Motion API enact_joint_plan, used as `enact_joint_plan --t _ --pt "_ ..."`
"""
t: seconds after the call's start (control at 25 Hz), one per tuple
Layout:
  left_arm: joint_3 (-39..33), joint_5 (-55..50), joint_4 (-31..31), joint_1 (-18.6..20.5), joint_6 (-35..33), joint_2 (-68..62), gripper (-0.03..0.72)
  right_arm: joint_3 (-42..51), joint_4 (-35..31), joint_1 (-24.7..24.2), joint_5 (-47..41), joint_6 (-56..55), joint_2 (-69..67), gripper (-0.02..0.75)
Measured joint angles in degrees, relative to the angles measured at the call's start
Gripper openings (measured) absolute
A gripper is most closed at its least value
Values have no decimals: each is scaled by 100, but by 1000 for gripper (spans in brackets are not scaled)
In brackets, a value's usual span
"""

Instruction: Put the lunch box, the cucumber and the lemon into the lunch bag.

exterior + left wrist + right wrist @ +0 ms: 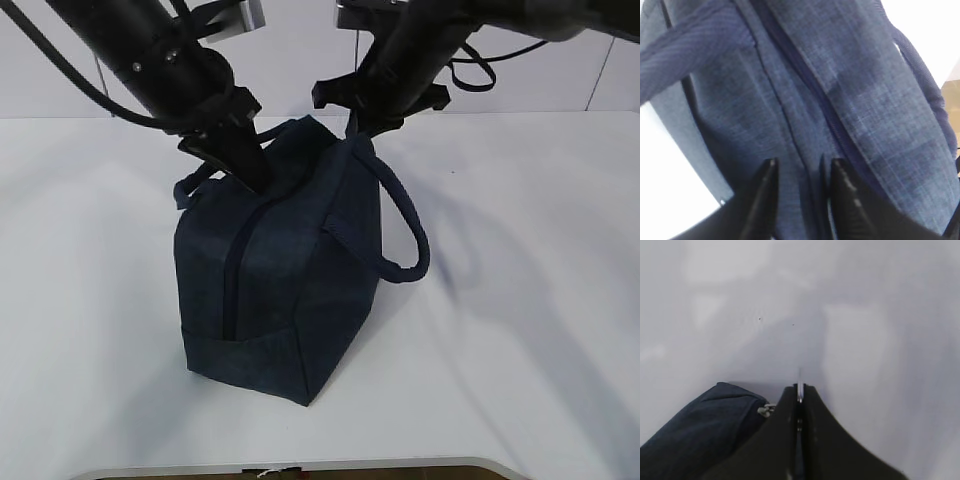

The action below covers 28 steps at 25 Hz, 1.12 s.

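A white tabletop [540, 300] carries the navy lunch bag [290, 290], standing upright near the middle with its zipper [232, 275] closed. The left gripper [245, 165] presses on the bag's top near the back end of the zipper — jaws nearly together. The right gripper [799, 390] sits at the bag's far top edge, jaws shut on a thin metal piece.

Both black arms descend steeply from above, converging toward the middle. Left claw [243, 163] presses on the bag's top. Right claw [800, 392] has its fingers pressed together, apparently on a thin metal piece.
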State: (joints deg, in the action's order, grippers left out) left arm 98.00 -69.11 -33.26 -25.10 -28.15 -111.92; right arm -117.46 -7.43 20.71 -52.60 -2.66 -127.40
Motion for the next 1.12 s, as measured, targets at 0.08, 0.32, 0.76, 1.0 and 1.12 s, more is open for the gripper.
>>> enact_joint_plan --t 0.08,0.32,0.76,1.0,1.12 --pt "0 0 3 0 0 0 27 -107 -78 0 -139 22 -13 5" --pt "9 -26 92 0 37 0 228 -205 -340 -12 -314 146 -13 5" --pt "463 777 172 0 286 4 327 -205 -566 -12 -458 313 -13 5" --pt "463 1364 172 0 363 4 354 -205 -592 -12 -480 348 -13 5" --pt "468 1464 161 0 374 -46 393 -205 -592 -12 -480 356 -13 5"
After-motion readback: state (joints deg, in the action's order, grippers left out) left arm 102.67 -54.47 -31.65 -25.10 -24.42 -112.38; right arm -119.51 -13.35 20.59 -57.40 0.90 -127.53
